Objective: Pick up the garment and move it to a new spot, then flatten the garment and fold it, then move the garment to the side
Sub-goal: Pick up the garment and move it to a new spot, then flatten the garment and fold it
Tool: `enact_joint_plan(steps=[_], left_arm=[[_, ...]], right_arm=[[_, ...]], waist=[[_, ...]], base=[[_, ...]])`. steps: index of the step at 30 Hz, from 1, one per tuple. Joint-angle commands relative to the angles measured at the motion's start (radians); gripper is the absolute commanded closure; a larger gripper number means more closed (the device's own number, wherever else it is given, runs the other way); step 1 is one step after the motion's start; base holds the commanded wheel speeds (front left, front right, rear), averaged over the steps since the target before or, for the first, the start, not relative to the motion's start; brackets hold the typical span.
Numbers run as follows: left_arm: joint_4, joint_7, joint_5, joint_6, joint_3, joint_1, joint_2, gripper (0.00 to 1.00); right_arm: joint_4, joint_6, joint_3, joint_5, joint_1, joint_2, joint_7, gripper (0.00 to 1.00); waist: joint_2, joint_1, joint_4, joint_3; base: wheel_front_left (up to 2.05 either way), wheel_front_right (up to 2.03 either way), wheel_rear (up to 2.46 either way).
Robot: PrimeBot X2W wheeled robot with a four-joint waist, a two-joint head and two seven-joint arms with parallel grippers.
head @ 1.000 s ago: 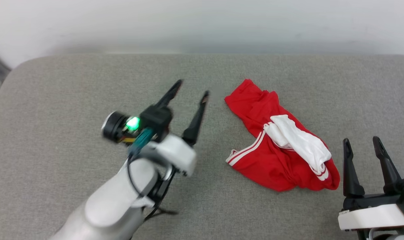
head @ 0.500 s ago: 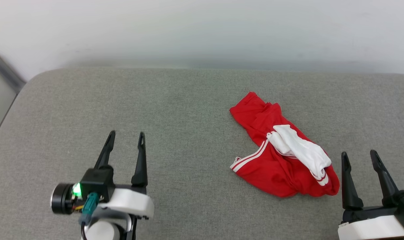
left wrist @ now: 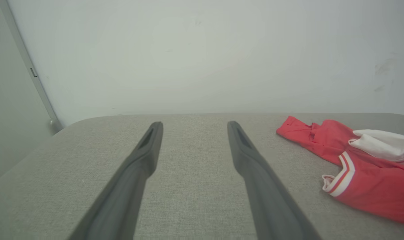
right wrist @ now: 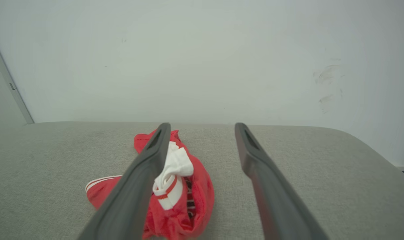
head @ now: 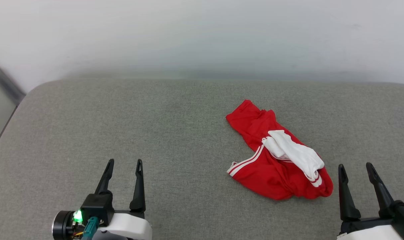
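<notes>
Red cloth with a white sleeve flopped across it, the garment [head: 272, 176] is lying crumpled on the right half of the grey cushion [head: 155, 133], with striped trim showing at its near-left edge and at the sleeve end. The left gripper [head: 125, 161] is sitting at the near left, well apart from it, fingers spread and pointing toward the wall [head: 202, 33]. The right gripper [head: 355, 165] is sitting just beside the heap's near-right corner, also spread and holding nothing.

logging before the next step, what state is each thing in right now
garment, crumpled in a heap on the grey surface, not flattened or folded, not held
left gripper, open, empty, well apart from the garment
right gripper, open, empty, close beside the garment
</notes>
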Motion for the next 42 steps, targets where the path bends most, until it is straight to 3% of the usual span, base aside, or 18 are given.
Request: enact_joint_plan(steps=[1, 11, 22, 33, 36, 42], left_arm=[[0.001, -0.003, 0.006, -0.004, 0.007, 0.012, -0.002, 0.00], [0.010, -0.003, 0.065, -0.068, 0.075, 0.053, -0.050, 0.00], [0.022, -0.003, 0.098, -0.106, 0.115, 0.057, -0.083, 0.00], [0.021, -0.003, 0.111, -0.124, 0.134, 0.034, -0.097, 0.00], [0.019, -0.003, 0.114, -0.129, 0.136, 0.022, -0.100, 0.00], [0.019, -0.003, 0.114, -0.132, 0.140, 0.006, -0.104, 0.00]], right_arm=[[0.003, -0.001, 0.000, 0.009, 0.017, 0.002, -0.002, 0.00], [0.009, -0.001, -0.002, 0.016, 0.033, 0.002, -0.002, 0.00], [0.002, -0.001, 0.000, 0.017, 0.029, 0.002, -0.002, 0.00], [-0.121, -0.001, -0.025, -0.046, -0.174, 0.001, -0.002, 0.00], [-0.120, -0.001, 0.001, -0.064, -0.262, -0.046, -0.002, 0.00], [-0.010, -0.001, 0.169, -0.035, -0.433, -0.232, 0.012, 0.00]], waist=[[0.0000, 0.0001, -0.003, -0.003], [0.0000, 0.0001, -0.008, -0.020], [0.0000, 0.0001, -0.006, -0.021], [0.0000, 0.0001, -0.003, 0.005], [0.0000, 0.0001, -0.001, 0.024], [0.0000, 0.0001, 0.000, 0.057]], base=[[0.00, 0.00, 0.00], [0.00, 0.00, 0.00], [0.00, 0.00, 0.00], [0.00, 0.00, 0.00], [0.00, 0.00, 0.00], [0.00, 0.00, 0.00]])
